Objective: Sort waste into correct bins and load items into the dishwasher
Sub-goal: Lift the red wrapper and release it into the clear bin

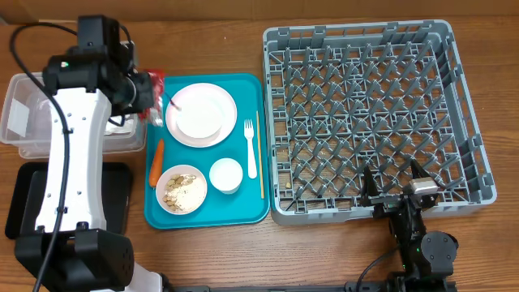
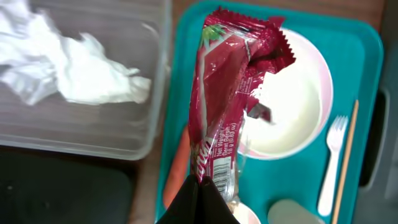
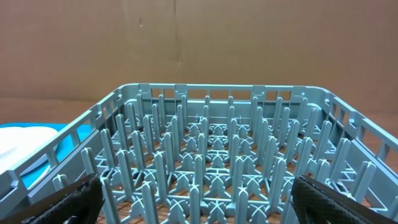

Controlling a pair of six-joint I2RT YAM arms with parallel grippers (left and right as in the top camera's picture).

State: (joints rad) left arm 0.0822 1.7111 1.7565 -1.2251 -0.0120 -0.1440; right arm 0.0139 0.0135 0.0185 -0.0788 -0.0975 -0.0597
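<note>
Red shiny wrapper [image 2: 221,112] w/ white print, teal tray [image 1: 243,207], grey lattice rack [image 1: 369,113], orange carrot [image 1: 156,162].

1. The place looks like a robotics lab bench set up as a dish-clearing station: a teal serving tray [image 1: 243,207] lies on a bare wood-grain table [image 1: 203,32].
2. Just left of the tray stands a white robot arm [image 1: 77,146] with a black cable [image 1: 14,50] looping over it. A second, black arm [image 1: 422,243] sits well to the tray's right.
3. Right beside the tray lies a grey commercial dish rack [image 1: 357,32]. Left of the tray are a clear tub [image 1: 24,113] and a black tray [image 1: 32,195].
4. Beyond the tray's far end, a plain brown board wall [image 3: 186,43] backs the table.
</note>
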